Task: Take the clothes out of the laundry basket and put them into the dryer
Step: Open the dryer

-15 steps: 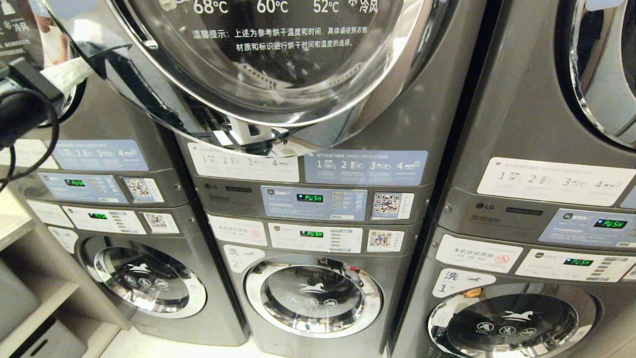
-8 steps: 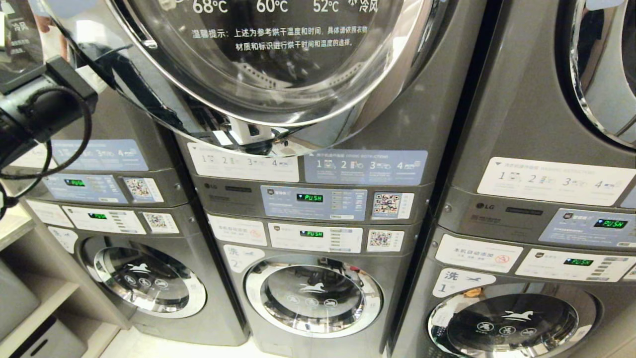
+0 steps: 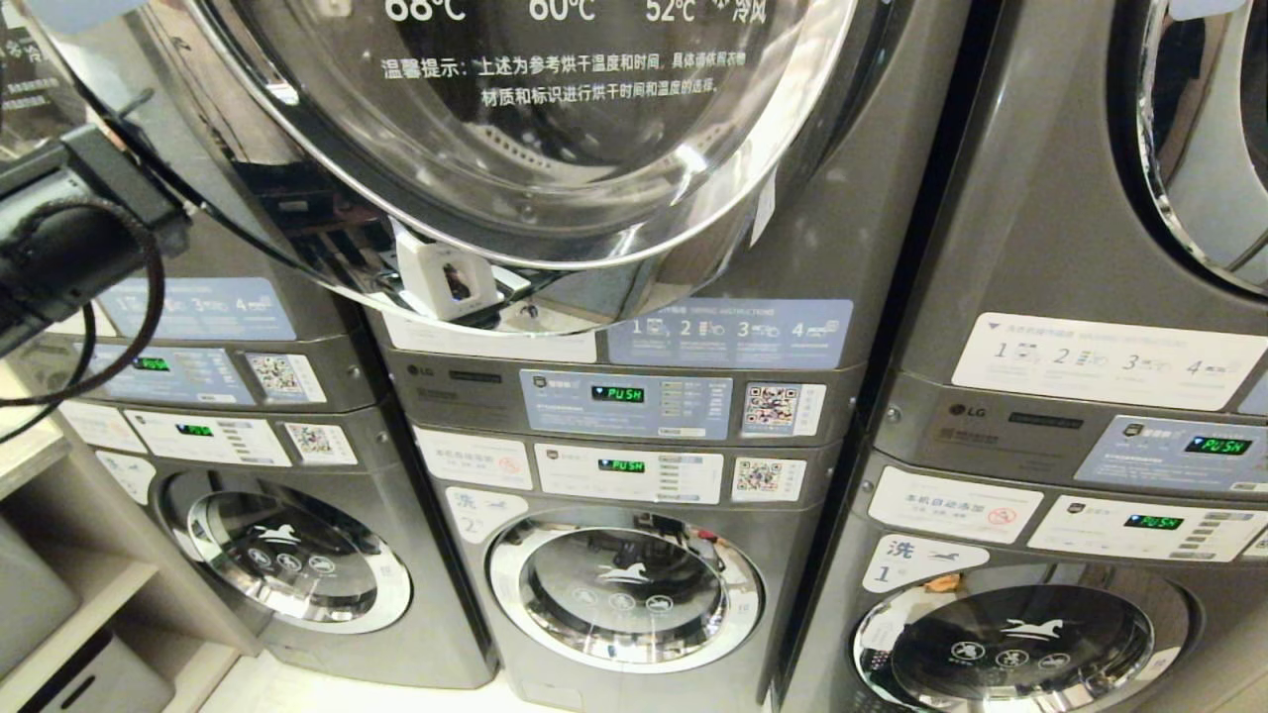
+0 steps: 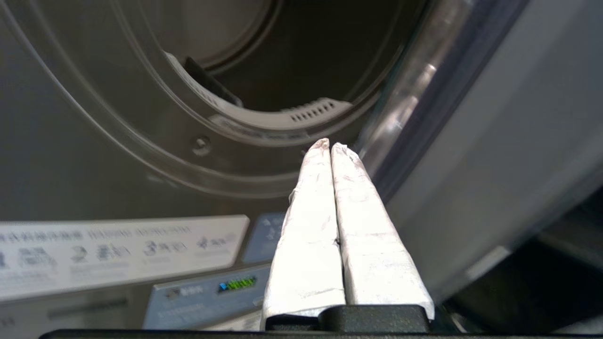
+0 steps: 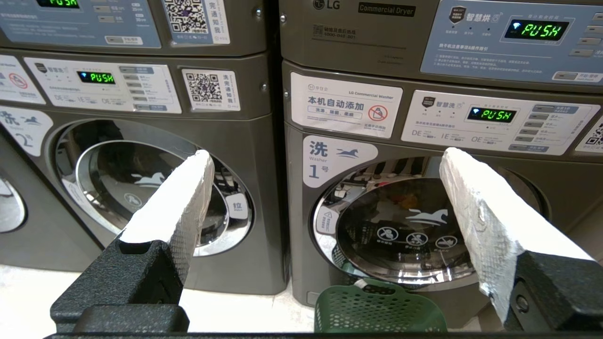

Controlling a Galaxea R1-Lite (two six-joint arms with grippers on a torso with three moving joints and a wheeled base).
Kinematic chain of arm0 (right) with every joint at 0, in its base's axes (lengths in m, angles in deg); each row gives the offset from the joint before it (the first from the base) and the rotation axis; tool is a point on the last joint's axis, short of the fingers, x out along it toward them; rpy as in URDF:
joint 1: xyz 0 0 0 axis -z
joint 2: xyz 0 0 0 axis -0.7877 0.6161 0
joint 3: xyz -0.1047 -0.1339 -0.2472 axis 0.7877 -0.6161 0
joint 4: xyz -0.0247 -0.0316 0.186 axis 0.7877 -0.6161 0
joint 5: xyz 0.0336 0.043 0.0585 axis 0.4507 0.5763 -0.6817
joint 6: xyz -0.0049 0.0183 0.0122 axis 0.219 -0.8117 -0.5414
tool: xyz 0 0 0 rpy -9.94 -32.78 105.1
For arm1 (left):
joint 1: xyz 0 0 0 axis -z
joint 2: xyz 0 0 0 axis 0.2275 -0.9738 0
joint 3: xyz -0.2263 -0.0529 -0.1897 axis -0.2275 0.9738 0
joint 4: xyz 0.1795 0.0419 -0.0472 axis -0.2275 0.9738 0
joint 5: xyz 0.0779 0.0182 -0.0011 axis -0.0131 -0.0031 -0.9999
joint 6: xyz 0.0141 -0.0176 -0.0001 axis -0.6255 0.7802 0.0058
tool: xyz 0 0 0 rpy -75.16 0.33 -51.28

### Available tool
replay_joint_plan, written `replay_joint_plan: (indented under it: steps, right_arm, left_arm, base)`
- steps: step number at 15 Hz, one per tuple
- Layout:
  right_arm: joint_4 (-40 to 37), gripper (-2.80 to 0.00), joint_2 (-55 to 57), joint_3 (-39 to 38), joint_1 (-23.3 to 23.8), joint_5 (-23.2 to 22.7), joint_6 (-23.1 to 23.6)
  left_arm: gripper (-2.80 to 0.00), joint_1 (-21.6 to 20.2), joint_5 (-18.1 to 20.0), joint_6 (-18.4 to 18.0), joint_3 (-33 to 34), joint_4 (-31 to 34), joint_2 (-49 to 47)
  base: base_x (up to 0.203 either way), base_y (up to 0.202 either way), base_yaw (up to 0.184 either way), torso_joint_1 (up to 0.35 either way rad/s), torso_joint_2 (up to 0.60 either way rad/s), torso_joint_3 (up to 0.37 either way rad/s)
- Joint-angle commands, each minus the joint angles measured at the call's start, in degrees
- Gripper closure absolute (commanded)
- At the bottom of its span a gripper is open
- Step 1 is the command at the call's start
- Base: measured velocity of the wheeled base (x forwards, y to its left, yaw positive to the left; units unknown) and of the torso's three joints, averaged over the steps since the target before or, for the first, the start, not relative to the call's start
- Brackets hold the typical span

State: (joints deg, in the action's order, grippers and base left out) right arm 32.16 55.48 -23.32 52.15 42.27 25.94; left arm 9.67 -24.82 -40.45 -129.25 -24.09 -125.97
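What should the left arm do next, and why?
Probably push the grey dryer's door wider open with the left gripper. Its jaws are shut on nothing, the chrome-rimmed glass dryer door stands only partly open, and no clothes show in the drum.

My left arm [image 3: 59,253] is raised at my left, its gripper [image 4: 330,146] pressed closed, seemingly empty; my right gripper [image 5: 325,160] gapes wide.

Left arm [image 3: 59,257] reaches beside the dryer door [image 3: 515,129], seemingly ajar.
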Motion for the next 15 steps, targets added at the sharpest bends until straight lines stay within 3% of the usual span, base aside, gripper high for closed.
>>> replay_joint_plan:
  steps: [1, 8, 15]
  right_arm:
    - [0.06, -2.80, 0.09, -0.26, 0.00, 0.00, 0.04]
    - [0.06, -2.80, 0.09, -0.26, 0.00, 0.00, 0.04]
    - [0.05, -2.80, 0.09, -0.26, 0.00, 0.00, 0.04]
  left_arm:
    - [0.00, 0.82, 0.21, 0.13, 3.77, -0.31, 5.27]
    - [0.00, 3.35, 0.21, 0.00, 15.13, 0.23, 17.16]
    - [0.00, 9.29, 0.12, -0.78, 17.75, 0.75, 20.30]
  base:
    - [0.000, 0.000, 0.000, 0.000, 0.00, 0.000]
    - [0.000, 0.000, 0.000, 0.000, 0.00, 0.000]
    - [0.000, 0.000, 0.000, 0.000, 0.00, 0.000]
